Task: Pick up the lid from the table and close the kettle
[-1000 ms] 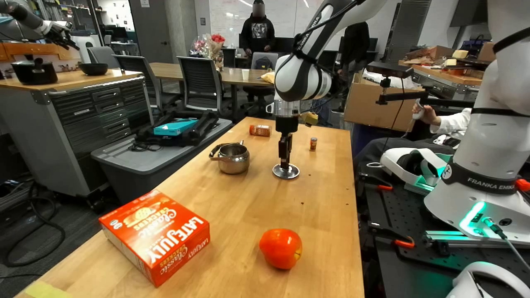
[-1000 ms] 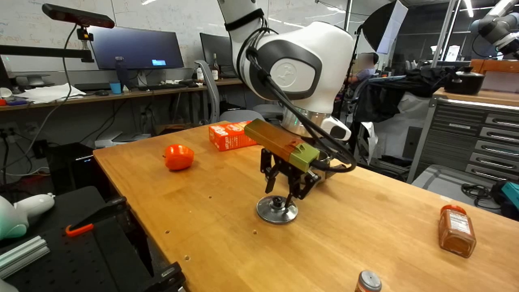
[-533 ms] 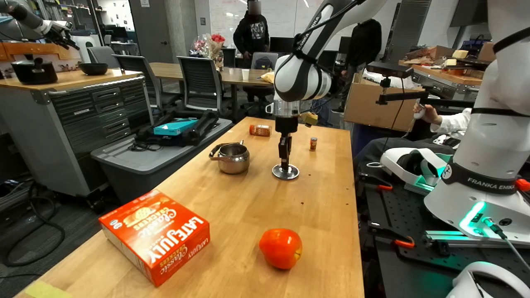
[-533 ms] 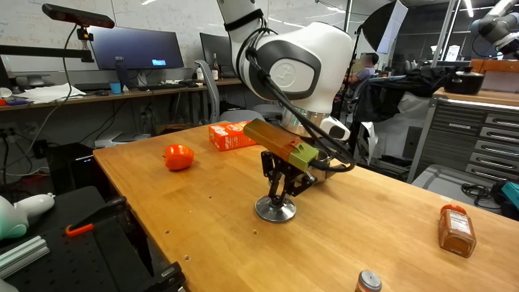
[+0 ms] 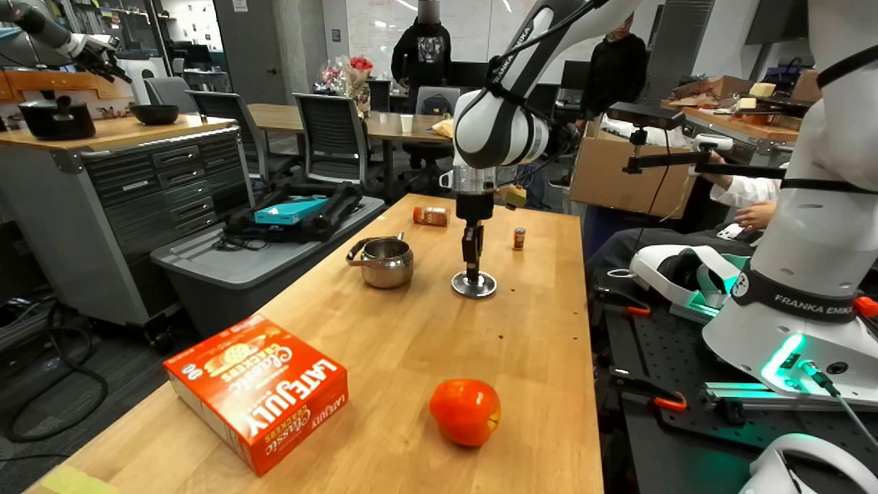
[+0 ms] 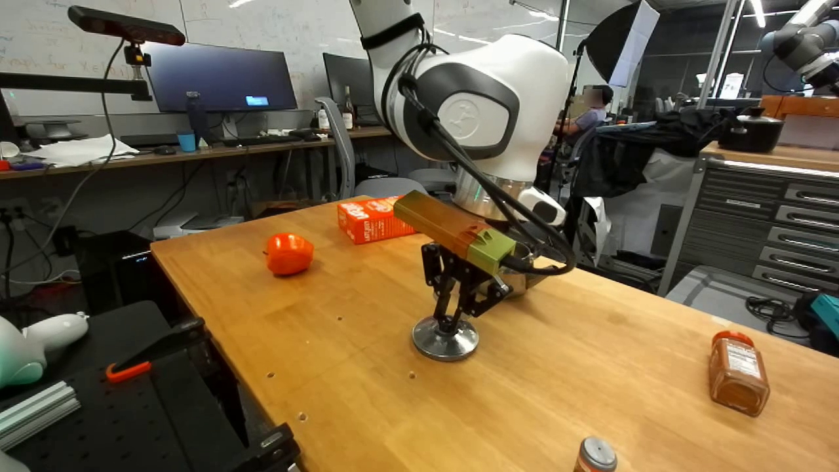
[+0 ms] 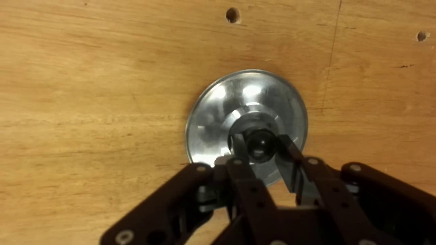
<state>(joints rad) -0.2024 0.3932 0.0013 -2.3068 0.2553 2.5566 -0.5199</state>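
The lid [image 5: 484, 288] is a flat round silver disc with a dark knob. It looks flat on the table in both exterior views [image 6: 439, 347] and fills the middle of the wrist view [image 7: 218, 109]. My gripper [image 7: 260, 146] points down over it, with a finger on each side of the knob, shut on it; it also shows in an exterior view [image 6: 448, 322]. The kettle [image 5: 387, 269] is a squat shiny silver pot, upright with its top open, beside the lid. In an exterior view the kettle [image 6: 518, 284] is partly hidden behind my gripper.
A red cracker box [image 5: 257, 391] and an orange-red bell pepper stand on the table [image 5: 411, 357]. A spice bottle [image 6: 739, 373] lies on its side. A small jar [image 5: 519, 239] stands upright near the table's edge. A grey bin [image 5: 267, 254] stands beside the table.
My fingers were apart around the knob one second ago and have closed on it. The lid has shifted very slightly toward the fingers' middle. The arm has hardly moved.
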